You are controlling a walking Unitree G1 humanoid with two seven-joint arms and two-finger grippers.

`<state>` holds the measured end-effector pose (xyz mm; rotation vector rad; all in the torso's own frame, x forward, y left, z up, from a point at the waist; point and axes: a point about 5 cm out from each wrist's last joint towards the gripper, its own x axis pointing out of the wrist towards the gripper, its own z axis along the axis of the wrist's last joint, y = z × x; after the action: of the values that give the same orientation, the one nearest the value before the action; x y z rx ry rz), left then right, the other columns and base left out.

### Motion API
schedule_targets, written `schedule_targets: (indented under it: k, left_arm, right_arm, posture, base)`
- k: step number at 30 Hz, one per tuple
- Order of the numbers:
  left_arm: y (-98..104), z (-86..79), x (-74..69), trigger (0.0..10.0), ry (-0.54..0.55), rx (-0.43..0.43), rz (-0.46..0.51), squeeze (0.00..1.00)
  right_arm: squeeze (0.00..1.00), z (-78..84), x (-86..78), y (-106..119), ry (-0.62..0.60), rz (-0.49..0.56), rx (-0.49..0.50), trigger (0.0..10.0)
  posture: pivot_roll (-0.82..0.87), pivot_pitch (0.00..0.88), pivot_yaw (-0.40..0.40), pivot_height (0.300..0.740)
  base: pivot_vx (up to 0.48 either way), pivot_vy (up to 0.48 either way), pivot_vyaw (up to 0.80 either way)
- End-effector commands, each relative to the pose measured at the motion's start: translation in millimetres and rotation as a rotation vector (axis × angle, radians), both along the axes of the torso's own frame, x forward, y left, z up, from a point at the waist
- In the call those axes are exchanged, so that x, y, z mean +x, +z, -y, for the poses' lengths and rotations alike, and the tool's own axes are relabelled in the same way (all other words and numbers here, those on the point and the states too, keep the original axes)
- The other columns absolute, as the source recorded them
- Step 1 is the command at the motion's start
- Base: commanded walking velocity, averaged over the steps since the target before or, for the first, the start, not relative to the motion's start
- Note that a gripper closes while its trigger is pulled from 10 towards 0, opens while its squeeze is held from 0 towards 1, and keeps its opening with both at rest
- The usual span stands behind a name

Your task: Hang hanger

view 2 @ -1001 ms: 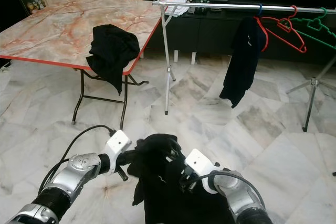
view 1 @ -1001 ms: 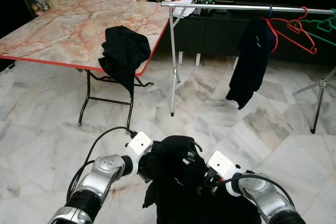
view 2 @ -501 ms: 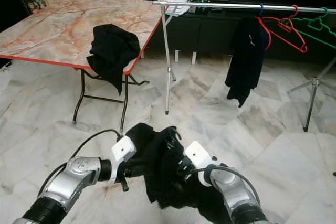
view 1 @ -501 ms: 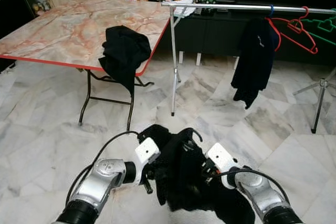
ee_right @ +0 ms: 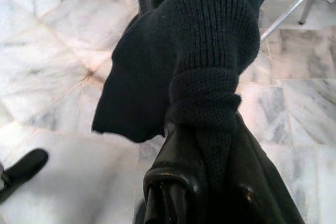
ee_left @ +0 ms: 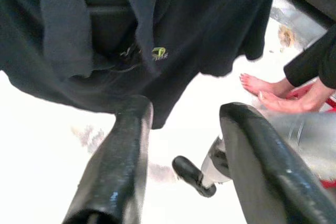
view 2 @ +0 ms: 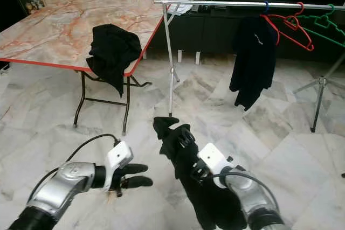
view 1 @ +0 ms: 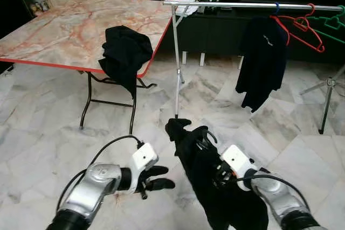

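Right gripper (ee_right: 202,182) is clamped on a dark knitted garment (view 1: 215,187) that rides on a hanger whose hook (view 1: 207,134) pokes out at the top, held low over the marble floor (view 1: 43,127). Left gripper (view 1: 153,177) hangs beside it, fingers (ee_left: 121,166) spread and holding nothing. Ahead stands the clothes rail (view 1: 242,5), a black top (view 1: 263,57) dangling from it beside red (view 1: 302,28) and green hangers (view 1: 334,22); its upright (view 1: 176,63) stands between rail and worktop (view 1: 64,30), where another black garment (view 1: 125,52) drapes the red edge. In the left wrist view, a person's bare feet (ee_left: 273,95) stand close by.
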<state>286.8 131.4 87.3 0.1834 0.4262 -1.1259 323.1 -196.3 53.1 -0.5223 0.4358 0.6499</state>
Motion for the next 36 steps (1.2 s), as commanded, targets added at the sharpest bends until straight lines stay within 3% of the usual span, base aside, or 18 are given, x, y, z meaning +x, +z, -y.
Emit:
schedule_targets:
  k: [1, 3, 10, 18, 26, 27, 28, 36]
  left_arm:
    - [-0.4, -4.9, -2.6, 10.0, -0.011, 0.029, -0.003, 1.00]
    - [-3.1, -11.1, -3.3, 10.0, -0.008, 0.073, 0.011, 1.00]
    - [3.3, -11.5, -7.7, 10.0, -0.061, 0.096, 0.039, 1.00]
    - [7.4, -8.9, -1.7, 10.0, -0.067, 0.127, 0.081, 1.00]
    - [-6.2, -18.5, -1.3, 10.0, -0.103, 0.303, 0.109, 1.00]
    - [-9.6, -21.0, -0.2, 10.0, -0.096, 0.335, 0.118, 0.96]
    - [-11.2, -21.7, -0.5, 10.0, -0.098, 0.337, 0.108, 0.00]
    - [-10.4, -18.9, 2.2, 10.0, -0.088, 0.292, 0.106, 0.00]
  right_arm:
    - [0.00, -0.2, -4.1, -0.6, 0.085, 0.012, -0.033, 10.0]
    - [0.00, 3.9, -10.2, -2.5, 0.155, 0.009, -0.058, 10.0]
    - [0.00, 2.8, -29.8, -11.5, 0.362, -0.053, -0.066, 10.0]
    - [0.00, -9.4, -36.1, -13.0, 0.505, -0.081, -0.051, 10.0]
    - [0.00, -17.0, -36.8, -4.4, 0.603, -0.054, -0.001, 10.0]
    - [0.00, -17.8, -37.4, -3.4, 0.619, -0.053, 0.004, 10.0]
    - [0.00, -18.1, -37.8, -2.8, 0.627, -0.052, 0.008, 10.0]
    - [0.00, -18.7, -39.6, 1.1, 0.668, -0.046, 0.034, 10.0]
  posture:
    - [0.00, 0.103, 0.036, 0.740]
    - [0.00, 0.099, 0.036, 0.740]
    - [0.00, 0.082, 0.034, 0.740]
    - [0.00, 0.071, 0.033, 0.740]
    - [0.00, 0.078, 0.021, 0.740]
    - [0.00, 0.084, 0.018, 0.740]
    - [0.00, 0.084, 0.018, 0.740]
    - [0.00, 0.092, 0.017, 0.740]
  base:
    - [0.000, 0.000, 0.00]
    - [0.000, 0.000, 0.00]
    - [0.000, 0.000, 0.00]
    - [0.000, 0.000, 0.00]
    - [0.000, 0.000, 0.00]
    - [0.000, 0.000, 0.00]
    - [0.000, 0.000, 0.00]
    - [0.000, 0.000, 0.00]
